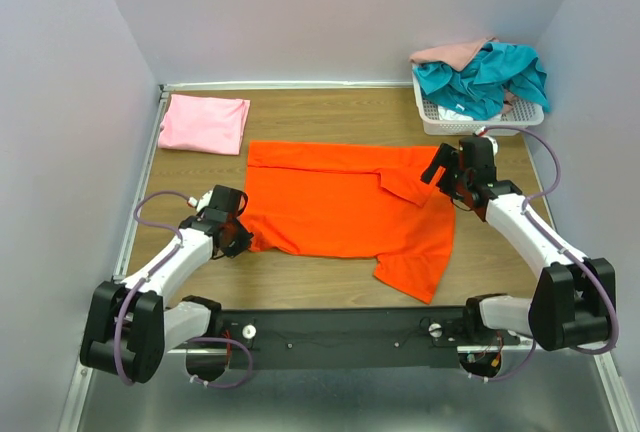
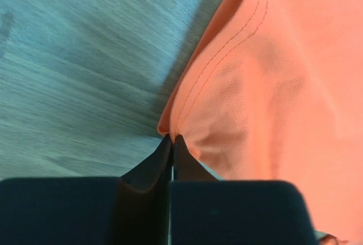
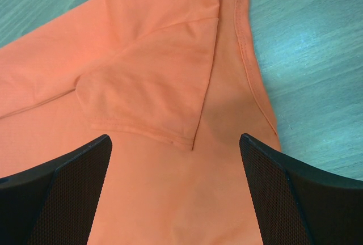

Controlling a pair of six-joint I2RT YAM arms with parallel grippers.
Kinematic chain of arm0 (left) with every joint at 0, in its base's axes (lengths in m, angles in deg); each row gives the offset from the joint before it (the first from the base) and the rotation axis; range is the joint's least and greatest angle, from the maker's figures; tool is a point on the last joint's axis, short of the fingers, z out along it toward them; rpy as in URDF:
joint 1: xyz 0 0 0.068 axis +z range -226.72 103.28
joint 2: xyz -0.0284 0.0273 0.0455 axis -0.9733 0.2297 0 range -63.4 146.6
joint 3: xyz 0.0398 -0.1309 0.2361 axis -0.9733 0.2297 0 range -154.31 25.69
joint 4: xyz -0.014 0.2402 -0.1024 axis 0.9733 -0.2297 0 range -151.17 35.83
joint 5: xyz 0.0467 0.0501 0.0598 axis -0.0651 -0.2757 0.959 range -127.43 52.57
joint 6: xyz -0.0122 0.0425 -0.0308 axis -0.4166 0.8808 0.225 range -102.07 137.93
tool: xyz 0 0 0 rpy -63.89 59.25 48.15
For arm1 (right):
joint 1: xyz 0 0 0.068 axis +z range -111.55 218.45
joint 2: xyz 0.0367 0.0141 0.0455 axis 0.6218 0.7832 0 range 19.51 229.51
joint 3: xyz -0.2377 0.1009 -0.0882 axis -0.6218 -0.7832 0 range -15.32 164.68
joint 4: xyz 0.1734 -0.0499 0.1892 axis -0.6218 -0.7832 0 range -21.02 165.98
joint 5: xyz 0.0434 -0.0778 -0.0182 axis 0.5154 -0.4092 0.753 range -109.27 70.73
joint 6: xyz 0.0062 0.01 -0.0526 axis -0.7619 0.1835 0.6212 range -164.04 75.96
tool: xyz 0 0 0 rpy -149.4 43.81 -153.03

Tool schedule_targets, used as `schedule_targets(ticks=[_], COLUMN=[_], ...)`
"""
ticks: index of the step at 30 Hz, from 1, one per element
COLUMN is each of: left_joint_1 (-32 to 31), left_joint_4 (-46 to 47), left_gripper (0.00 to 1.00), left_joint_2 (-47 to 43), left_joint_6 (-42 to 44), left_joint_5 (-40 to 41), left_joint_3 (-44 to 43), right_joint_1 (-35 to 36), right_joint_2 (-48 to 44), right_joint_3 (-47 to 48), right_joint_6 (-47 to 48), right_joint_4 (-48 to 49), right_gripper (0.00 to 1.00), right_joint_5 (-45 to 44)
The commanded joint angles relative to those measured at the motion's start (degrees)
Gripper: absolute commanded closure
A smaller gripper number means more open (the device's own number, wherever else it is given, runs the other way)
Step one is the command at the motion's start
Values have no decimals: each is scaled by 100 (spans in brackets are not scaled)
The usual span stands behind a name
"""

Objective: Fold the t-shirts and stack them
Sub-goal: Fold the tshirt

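Table (image 1: 330,122): orange t-shirt (image 1: 340,207), pink t-shirt (image 1: 205,124), basket (image 1: 445,124)

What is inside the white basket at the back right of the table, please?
A crumpled teal t-shirt fills the basket, with a peach-pink t-shirt behind it. A white cloth shows beneath them at the front.

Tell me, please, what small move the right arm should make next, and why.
Probably lower the right claw and close it on the orange t-shirt's front edge, near the sleeve that still sticks out. It hangs open above the cloth, gripping nothing, while the left claw is shut on the shirt's opposite end, so a two-handed fold seems to need this second hold.
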Motion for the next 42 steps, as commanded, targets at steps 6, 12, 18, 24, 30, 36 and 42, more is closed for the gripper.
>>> schedule_targets(ticks=[6,12,18,24,30,36,42], left_joint_1=[-103,-104,-104,-104,-104,-104,-104], left_joint_4=[-113,-114,-245,-500,-640,-667,-650], left_gripper=[100,100,100,100,100,100,100], left_joint_2=[-232,-812,-936,-971,-1270,-1296,-1296], left_joint_6=[-39,-119,-145,-259,-417,-444,-444], left_joint_5=[32,226,402,568,735,780,753], left_joint_3=[25,-19,-159,-309,-361,-397,-362], right_joint_1=[-27,1323,3030,4181,4499,4508,4499], right_joint_2=[-445,-868,-1386,-1343,-957,-334,89], right_joint_3=[-207,-392,-804,-1139,-1148,-1166,-1236], right_joint_6=[243,104,-968,-1505,-1734,-1866,-1928], right_joint_4=[-336,-1669,-2770,-3053,-3378,-3317,-3097], right_gripper=[0,0,0,1,7,17,30], right_joint_5=[598,329,142,635,345,-121,-288])
